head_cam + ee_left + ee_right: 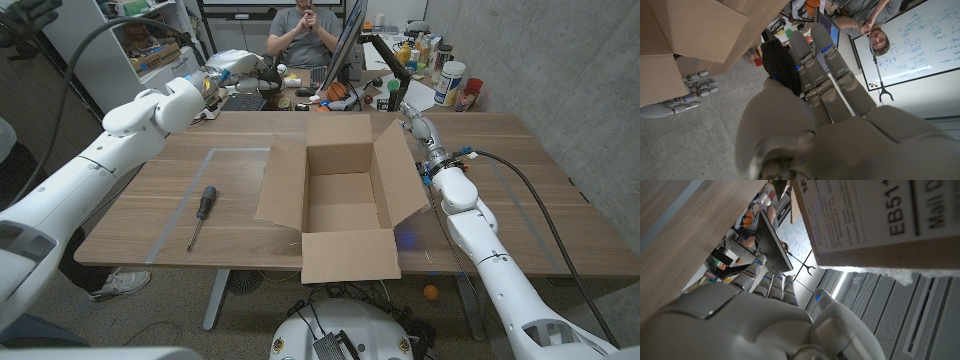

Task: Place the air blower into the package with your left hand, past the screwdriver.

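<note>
The open cardboard package (pixel 340 195) stands mid-table with its flaps spread. To its left on the wood lies the black-handled screwdriver (pixel 200 215). My left hand (pixel 243 72) is raised beyond the table's far left edge, well behind the screwdriver. In the left wrist view this left hand (pixel 815 100) grips the black air blower (pixel 780 62) between thumb and fingers. My right hand (pixel 416 124) stands by the package's right flap, fingers straight, holding nothing. It also appears as the right hand (pixel 765 310) beside the labelled flap (pixel 875 220), and as the right hand (pixel 692 92) below the package (pixel 685 30).
A person (pixel 305 30) sits behind the table's far edge, next to a monitor (pixel 345 45). Bottles and cans (pixel 450 80) crowd the desk at the back right. Pale tape lines (pixel 215 160) mark the wooden table (pixel 520 190) on both sides of the package.
</note>
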Controlling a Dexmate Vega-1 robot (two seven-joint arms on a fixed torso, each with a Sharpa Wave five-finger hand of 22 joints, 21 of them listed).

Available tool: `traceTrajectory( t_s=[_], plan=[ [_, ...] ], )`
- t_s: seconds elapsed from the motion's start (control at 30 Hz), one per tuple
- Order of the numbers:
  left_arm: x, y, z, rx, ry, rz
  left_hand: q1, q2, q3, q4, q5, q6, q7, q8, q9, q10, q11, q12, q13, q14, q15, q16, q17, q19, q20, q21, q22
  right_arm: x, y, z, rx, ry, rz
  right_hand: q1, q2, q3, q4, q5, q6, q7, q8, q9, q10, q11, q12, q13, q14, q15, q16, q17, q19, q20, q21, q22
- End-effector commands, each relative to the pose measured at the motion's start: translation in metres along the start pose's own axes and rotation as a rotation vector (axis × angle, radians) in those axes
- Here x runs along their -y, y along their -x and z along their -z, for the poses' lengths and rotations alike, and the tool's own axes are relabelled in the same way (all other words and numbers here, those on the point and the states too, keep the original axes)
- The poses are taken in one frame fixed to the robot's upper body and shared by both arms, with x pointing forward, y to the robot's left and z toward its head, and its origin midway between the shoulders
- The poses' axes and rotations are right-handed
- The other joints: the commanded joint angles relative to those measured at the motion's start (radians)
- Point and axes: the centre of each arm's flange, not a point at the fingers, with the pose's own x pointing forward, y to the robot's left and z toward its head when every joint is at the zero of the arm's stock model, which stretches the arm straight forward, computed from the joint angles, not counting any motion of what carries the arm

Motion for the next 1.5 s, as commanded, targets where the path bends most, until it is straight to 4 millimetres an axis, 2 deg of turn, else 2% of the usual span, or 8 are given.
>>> traceTrajectory(
  t_s=[0.03,0.93,1.5],
  plan=[
    [-0.002,-0.003,-0.025,0.090,0.019,0.003,0.011,0.003,-0.002,0.007,-0.005,0.087,0.099,-0.004,0.004,-0.002,0.003,-0.006,0.005,-0.002,0.004,0.000,0.002,-0.005,-0.004,0.004,0.005,-0.001,0.001,0.000,0.001,-0.001,-0.001,-0.015,0.070,-0.004,-0.002,0.006,0.010,0.002,0.003,0.004,0.008,-0.002,0.006,0.002,0.006,-0.016,-0.001,0.003,0.007,-0.047,-0.002,0.006],
    [-0.006,-0.008,-0.076,0.271,0.042,0.031,0.019,-0.006,-0.009,0.006,-0.009,0.079,0.121,-0.019,0.010,-0.009,0.016,-0.023,0.005,-0.013,0.005,-0.007,0.003,-0.014,0.003,0.004,0.006,0.001,0.002,0.001,0.013,-0.006,0.002,-0.013,0.071,-0.005,-0.004,0.006,0.018,0.005,0.004,0.004,0.019,-0.001,0.008,0.003,0.013,-0.018,-0.001,0.002,0.010,-0.048,-0.011,0.006],
    [0.000,-0.011,-0.128,0.424,0.006,0.090,0.052,-0.004,-0.001,-0.008,-0.010,0.074,0.139,-0.028,0.012,-0.020,0.031,-0.038,0.005,-0.017,0.004,-0.010,0.004,-0.020,0.005,0.007,0.008,0.004,0.009,0.002,0.015,-0.012,0.014,-0.012,0.071,-0.005,-0.004,0.007,0.024,0.004,0.005,0.004,0.024,-0.004,0.009,0.003,0.017,-0.020,-0.001,0.002,0.012,-0.049,-0.014,0.006]
  ],
)
